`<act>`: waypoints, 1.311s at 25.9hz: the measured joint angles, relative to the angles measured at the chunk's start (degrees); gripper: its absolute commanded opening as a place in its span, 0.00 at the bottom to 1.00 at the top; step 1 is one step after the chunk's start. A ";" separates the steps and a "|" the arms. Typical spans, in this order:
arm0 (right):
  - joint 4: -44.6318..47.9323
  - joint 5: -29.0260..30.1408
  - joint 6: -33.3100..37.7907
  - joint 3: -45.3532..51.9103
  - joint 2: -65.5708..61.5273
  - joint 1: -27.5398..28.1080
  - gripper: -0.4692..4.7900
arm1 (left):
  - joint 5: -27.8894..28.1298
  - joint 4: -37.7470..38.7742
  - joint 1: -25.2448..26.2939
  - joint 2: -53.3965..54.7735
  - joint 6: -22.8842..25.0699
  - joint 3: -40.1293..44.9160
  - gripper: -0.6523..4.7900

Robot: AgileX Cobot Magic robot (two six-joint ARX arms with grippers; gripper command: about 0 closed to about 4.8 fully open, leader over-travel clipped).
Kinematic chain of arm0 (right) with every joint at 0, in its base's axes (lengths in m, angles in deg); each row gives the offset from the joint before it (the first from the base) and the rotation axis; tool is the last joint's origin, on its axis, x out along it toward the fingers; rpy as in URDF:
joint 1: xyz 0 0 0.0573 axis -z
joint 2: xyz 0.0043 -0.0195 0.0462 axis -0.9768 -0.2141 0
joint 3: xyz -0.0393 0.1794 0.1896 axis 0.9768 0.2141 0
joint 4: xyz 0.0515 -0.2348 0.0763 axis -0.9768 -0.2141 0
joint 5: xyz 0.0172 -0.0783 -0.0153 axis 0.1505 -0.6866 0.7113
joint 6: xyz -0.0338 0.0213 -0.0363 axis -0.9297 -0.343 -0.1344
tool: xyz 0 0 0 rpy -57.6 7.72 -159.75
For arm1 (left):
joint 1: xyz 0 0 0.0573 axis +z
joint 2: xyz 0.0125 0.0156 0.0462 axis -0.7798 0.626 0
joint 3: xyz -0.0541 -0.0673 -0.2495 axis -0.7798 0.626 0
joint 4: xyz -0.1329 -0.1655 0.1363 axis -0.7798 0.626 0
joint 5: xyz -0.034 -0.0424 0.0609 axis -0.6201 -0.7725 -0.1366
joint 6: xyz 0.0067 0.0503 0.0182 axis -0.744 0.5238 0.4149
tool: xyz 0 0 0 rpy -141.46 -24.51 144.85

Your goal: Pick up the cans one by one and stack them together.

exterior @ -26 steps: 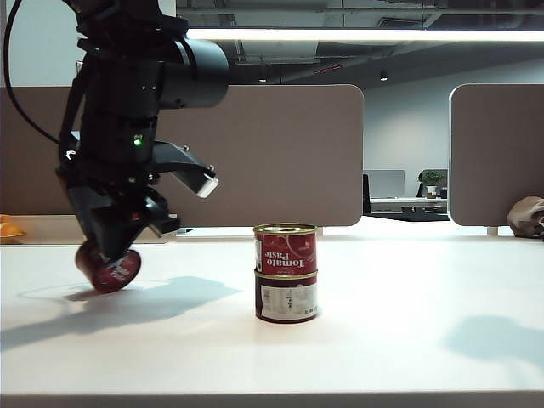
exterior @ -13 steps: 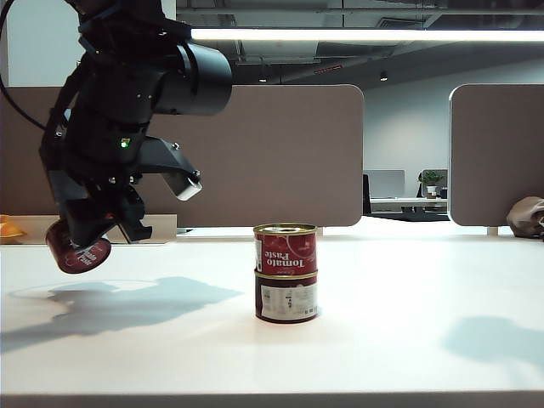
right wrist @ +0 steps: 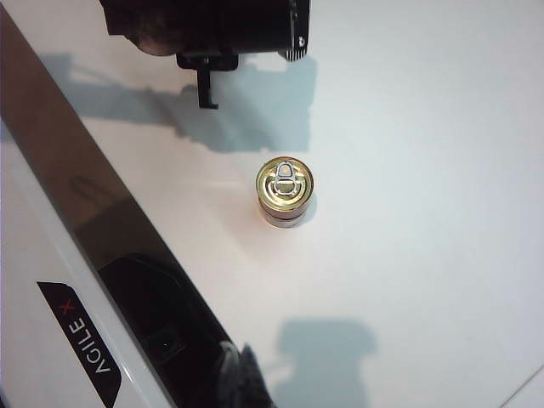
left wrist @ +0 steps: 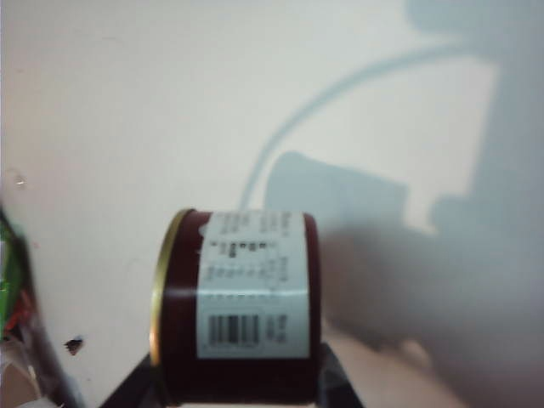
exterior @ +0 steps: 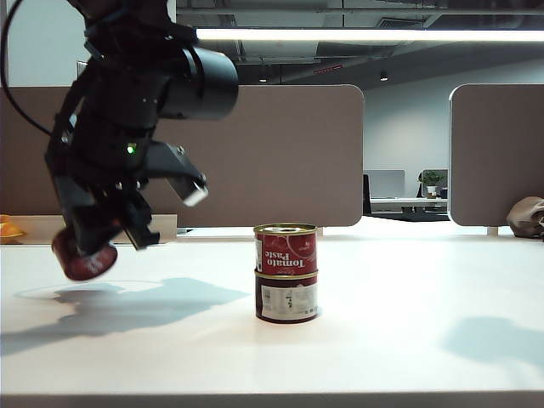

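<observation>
On the far left, the left gripper (exterior: 87, 248) hangs from its bent black arm above the white table (exterior: 408, 340), squeezing a tilted can (exterior: 83, 257). The left wrist view shows that can's white barcode panel (left wrist: 252, 293). In the middle, two cans stand stacked (exterior: 286, 273). The right wrist view looks down on the top gold lid (right wrist: 285, 182); the right gripper (right wrist: 238, 378) is closed and empty.

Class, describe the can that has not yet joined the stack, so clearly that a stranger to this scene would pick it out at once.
Start at the white table, where two cans stand stacked near the middle. Look to the left side, where the black left gripper hangs above the surface. The third can is clamped in it, off the table and tipped on its side, while the stacked pair stand upright.
</observation>
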 measured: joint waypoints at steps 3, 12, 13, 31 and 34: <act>0.02 -0.02 0.00 0.00 0.00 0.00 0.08 | -1.53 1.18 -0.94 1.75 -0.09 0.00 0.28; 0.04 -0.02 -0.46 0.00 0.00 0.00 0.08 | 2.19 2.69 -2.40 4.44 -6.27 -0.42 0.35; 0.07 0.00 -0.55 0.00 0.00 0.00 0.08 | 2.19 2.73 -2.40 4.44 -6.43 -0.42 0.35; 0.11 0.00 -0.63 0.00 -0.02 0.00 0.08 | -1.88 2.97 -2.38 5.16 -6.45 0.00 0.69; 0.11 -0.02 -0.63 0.00 0.00 0.00 0.08 | -1.97 2.73 -2.38 2.23 -6.45 -0.02 0.69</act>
